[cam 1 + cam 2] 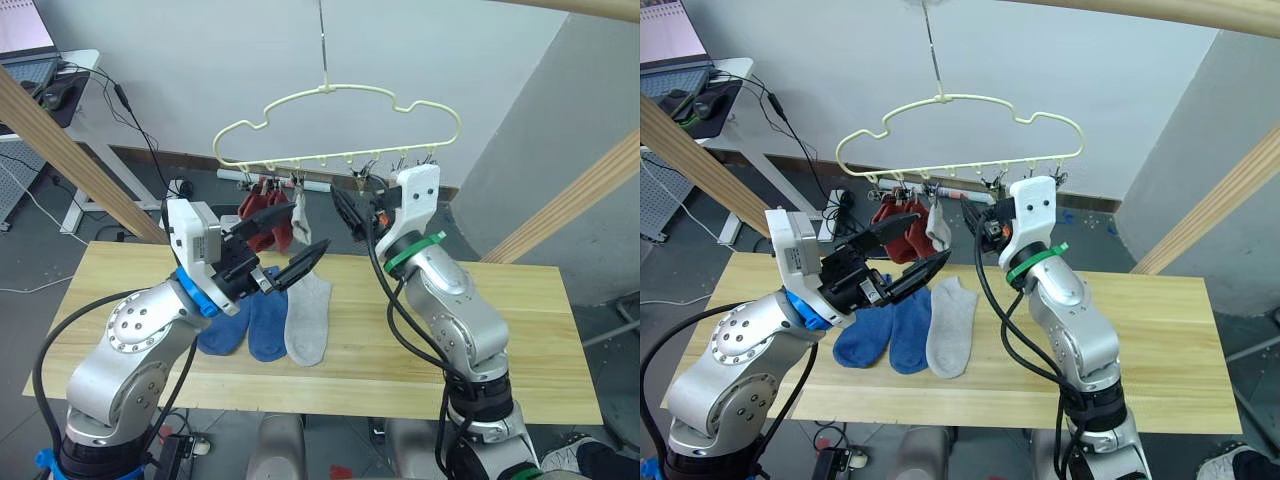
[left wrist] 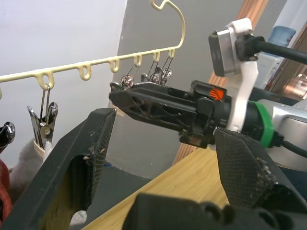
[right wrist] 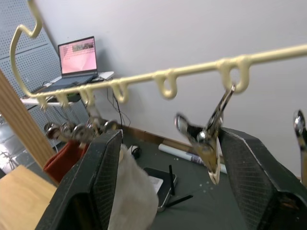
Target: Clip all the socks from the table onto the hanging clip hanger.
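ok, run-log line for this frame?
hung: two red socks, one grey sock | table: two blue, one grey | both hands open, empty

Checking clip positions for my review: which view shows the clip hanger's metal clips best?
The right wrist view: a metal clip hangs large between the open fingers, under the clip hanger. The left wrist view shows several smaller; the eye views show them tiny.

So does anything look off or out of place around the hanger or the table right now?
Nothing stands out. The clip hanger hangs level with two red socks and a grey one clipped on; two blue socks and a grey sock lie flat on the table.
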Controlling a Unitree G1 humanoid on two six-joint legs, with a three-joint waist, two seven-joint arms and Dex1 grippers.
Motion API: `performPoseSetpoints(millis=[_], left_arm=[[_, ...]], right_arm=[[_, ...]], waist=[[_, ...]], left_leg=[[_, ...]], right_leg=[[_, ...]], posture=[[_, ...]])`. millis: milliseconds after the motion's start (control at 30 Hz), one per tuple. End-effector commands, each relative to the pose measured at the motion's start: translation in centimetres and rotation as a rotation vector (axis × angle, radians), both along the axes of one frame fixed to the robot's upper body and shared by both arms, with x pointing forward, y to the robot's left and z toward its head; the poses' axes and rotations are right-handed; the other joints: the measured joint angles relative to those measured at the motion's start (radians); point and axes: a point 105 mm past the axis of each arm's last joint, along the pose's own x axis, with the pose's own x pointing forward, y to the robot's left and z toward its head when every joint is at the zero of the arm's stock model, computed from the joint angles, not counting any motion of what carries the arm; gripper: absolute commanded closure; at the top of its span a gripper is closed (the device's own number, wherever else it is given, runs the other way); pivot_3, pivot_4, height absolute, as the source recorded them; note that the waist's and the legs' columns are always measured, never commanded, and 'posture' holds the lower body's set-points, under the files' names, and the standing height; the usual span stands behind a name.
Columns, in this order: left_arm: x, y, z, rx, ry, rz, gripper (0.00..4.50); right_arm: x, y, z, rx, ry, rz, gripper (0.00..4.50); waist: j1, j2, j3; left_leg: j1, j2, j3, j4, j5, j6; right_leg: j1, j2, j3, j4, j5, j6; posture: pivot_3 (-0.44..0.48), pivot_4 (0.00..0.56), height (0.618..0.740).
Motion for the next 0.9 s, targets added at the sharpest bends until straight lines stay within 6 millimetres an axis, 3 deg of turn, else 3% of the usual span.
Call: performPoseSetpoints(millis=[33,500,600,767,900], left_arm=[[-0.8,-0.4,1.3,-0.019,-0.069,-0.012,0.79],[-0.8,-0.3,2.0,-0.040,-0.101,0.007,0.79],[-0.8,-0.4,2.1,-0.044,-0.103,0.005,0.79],[-0.8,-0.5,2.2,-0.044,-0.105,0.002,0.79],[-0.8,-0.6,2.2,-0.043,-0.107,0.001,0.79]], right_arm=[[0.1,-0.1,1.3,0.031,-0.050,-0.013,1.23],[0.9,0.0,1.7,0.049,-0.058,-0.022,1.23],[1.0,-0.2,1.8,0.059,-0.058,-0.034,1.86],[1.4,-0.7,1.7,0.058,-0.058,-0.061,3.64],[1.6,-0.9,1.6,0.056,-0.059,-0.074,4.49]], waist=[[0.000,0.000,0.000],[0.000,0.000,0.000],[0.000,0.000,0.000],[0.000,0.000,0.000],[0.000,0.000,0.000]], left_leg=[[0.000,0.000,0.000,0.000,0.000,0.000],[0.000,0.000,0.000,0.000,0.000,0.000],[0.000,0.000,0.000,0.000,0.000,0.000],[0.000,0.000,0.000,0.000,0.000,0.000],[0.000,0.000,0.000,0.000,0.000,0.000]], right_leg=[[0.000,0.000,0.000,0.000,0.000,0.000],[0.000,0.000,0.000,0.000,0.002,-0.003],[0.000,0.000,0.000,0.000,0.002,-0.003],[0.000,0.000,0.000,0.000,0.002,-0.003],[0.000,0.000,0.000,0.000,0.002,-0.003]], posture=[[0.130,0.315,0.740],[0.137,0.315,0.740],[0.134,0.313,0.740],[0.133,0.312,0.740],[0.134,0.310,0.740]])
